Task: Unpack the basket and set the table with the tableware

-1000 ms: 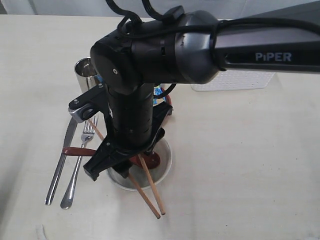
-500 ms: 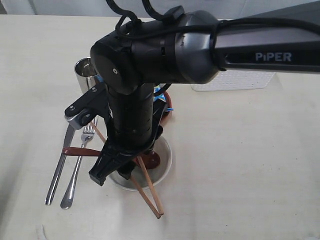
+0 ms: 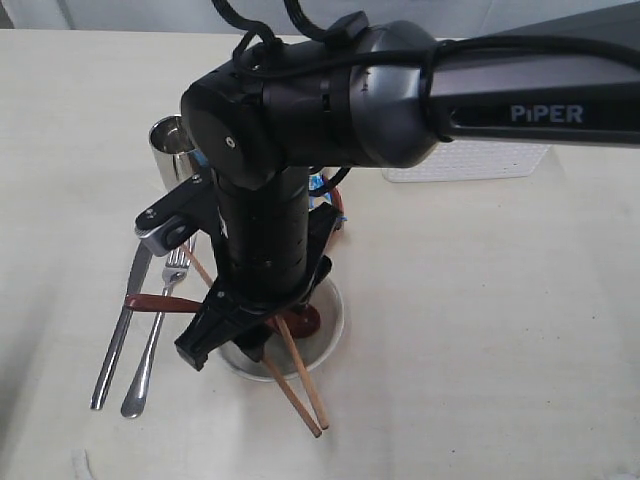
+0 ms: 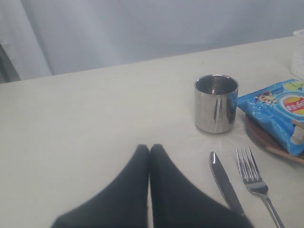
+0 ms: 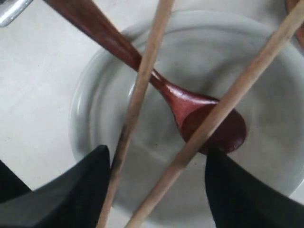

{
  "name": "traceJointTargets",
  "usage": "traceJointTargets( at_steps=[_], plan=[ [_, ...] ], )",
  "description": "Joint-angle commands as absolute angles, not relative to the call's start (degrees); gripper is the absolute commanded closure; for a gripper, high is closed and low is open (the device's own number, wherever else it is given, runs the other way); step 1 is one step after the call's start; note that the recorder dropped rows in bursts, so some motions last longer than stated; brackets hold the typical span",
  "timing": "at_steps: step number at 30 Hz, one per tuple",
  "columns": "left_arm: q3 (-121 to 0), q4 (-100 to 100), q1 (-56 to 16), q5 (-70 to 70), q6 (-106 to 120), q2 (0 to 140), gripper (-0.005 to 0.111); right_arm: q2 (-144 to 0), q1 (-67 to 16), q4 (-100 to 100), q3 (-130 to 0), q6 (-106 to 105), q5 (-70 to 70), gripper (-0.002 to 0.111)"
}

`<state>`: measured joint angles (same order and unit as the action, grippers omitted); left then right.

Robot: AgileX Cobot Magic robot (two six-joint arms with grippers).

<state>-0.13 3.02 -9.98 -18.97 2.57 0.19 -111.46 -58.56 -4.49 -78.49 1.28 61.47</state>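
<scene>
Seen from outside, the big black arm [image 3: 400,90] reaches over the table [image 3: 500,350], and its right pincer [image 3: 222,350] hangs just above the white bowl [image 3: 335,310]. Two chopsticks [image 3: 300,390] lie over the bowl and poke out past its rim. The red-brown spoon [image 3: 150,302] lies across the fork [image 3: 150,350] and the knife [image 3: 112,345], with its round end in the bowl. The steel cup [image 3: 165,140] stands behind them. The white basket [image 3: 470,162] sits farther back, partly hidden by the arm. From the left wrist, the left pincer [image 4: 149,149] is pressed together and holds nothing. A blue chips bag [image 4: 278,109] lies on the brown plate [image 4: 256,135]. From the right wrist, the right pincer is spread wide over the bowl, pinching nothing, and the chopsticks run through the gap
</scene>
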Motion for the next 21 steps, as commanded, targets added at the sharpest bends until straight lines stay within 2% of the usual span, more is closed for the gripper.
traceJointTargets(
  at_steps=[1,6,9,11,21],
  plan=[
    [0.0,2.9,-9.8,-18.6,2.5,0.0,0.107,-111.6,-58.4,-4.6,-78.6,6.5,61.8,0.052],
    [0.0,2.9,-9.8,-18.6,2.5,0.0,0.107,-111.6,-58.4,-4.6,-78.6,8.4,61.4,0.034],
    [0.0,2.9,-9.8,-18.6,2.5,0.0,0.107,-111.8,-58.4,-4.6,-78.6,9.2,61.4,0.034],
    [0.0,2.9,-9.8,-18.6,2.5,0.0,0.107,-112.3,-58.4,-4.5,-78.6,9.9,61.4,0.039],
    [0.0,2.9,-9.8,-18.6,2.5,0.0,0.107,-113.8,-58.4,-4.2,-78.6,10.0,61.4,0.076]
  ],
)
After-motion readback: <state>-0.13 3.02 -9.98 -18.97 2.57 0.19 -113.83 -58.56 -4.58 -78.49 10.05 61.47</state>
